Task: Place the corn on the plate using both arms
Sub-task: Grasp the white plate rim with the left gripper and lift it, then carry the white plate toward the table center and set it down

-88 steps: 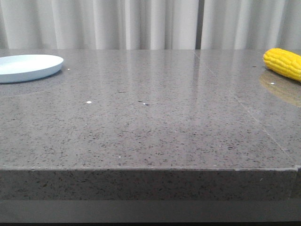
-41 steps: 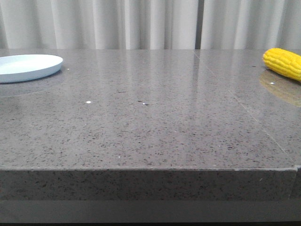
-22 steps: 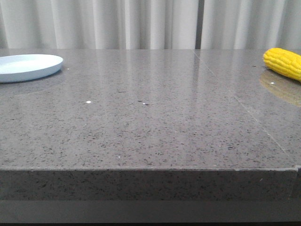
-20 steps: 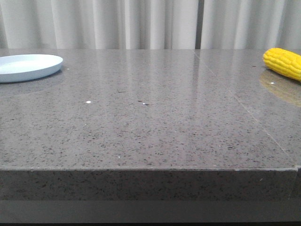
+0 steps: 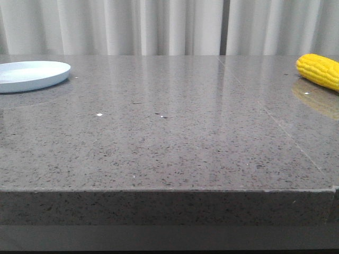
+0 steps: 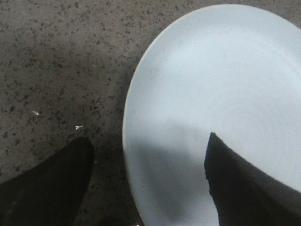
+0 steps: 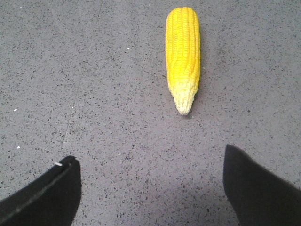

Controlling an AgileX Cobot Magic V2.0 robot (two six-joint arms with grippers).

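The yellow corn (image 5: 319, 70) lies on the grey stone table at the far right; in the right wrist view the corn (image 7: 182, 54) lies ahead of the fingers, tapered end toward them. My right gripper (image 7: 150, 162) is open and empty above the table, short of the corn. The pale blue plate (image 5: 30, 74) sits at the far left. My left gripper (image 6: 149, 146) is open and empty above the plate (image 6: 221, 103), one finger over the plate's inside, the other over the table beside the rim. Neither arm shows in the front view.
The grey speckled table (image 5: 169, 137) has its front edge near the bottom of the front view. White curtains (image 5: 169, 26) hang behind the table. A seam runs across the tabletop on the right side.
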